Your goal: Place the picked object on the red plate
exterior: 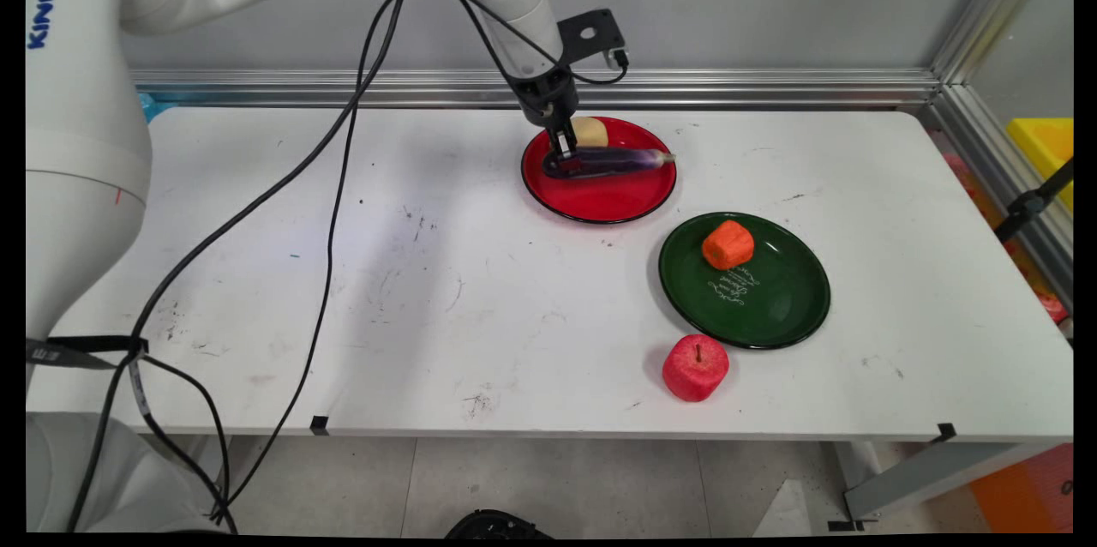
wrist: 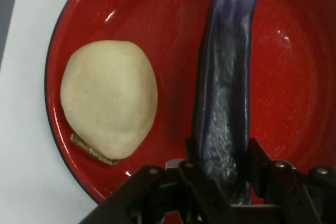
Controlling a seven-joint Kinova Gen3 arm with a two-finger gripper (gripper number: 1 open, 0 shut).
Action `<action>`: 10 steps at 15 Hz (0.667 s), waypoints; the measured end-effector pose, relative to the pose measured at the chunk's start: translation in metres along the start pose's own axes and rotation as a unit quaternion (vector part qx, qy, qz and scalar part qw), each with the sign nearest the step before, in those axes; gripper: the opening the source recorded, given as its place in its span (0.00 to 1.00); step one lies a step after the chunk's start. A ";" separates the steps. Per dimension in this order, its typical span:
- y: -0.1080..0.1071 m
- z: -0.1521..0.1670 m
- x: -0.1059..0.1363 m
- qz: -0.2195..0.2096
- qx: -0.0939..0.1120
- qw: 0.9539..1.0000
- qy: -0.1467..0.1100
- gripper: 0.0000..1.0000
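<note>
The white arm reaches in from the upper left, its last link slanting down and to the right, with black cables hanging from it. The black gripper (exterior: pixel 561 154) points down and a little to the right, its wrist above and to the left of it. In the hand view its two fingers (wrist: pixel 191 153) rise from the linkage at the bottom edge, closed against both sides of a long purple eggplant (wrist: pixel 226 103).

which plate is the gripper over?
The red plate, holding an eggplant and a beige bun. The green plate holds only an orange piece.
</note>
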 end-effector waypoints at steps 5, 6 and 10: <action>-0.006 0.015 -0.005 -0.002 0.010 1.000 0.006 0.00; -0.006 0.018 -0.006 -0.002 0.011 1.000 0.007 0.00; -0.007 0.026 -0.008 -0.004 0.014 1.000 0.010 0.00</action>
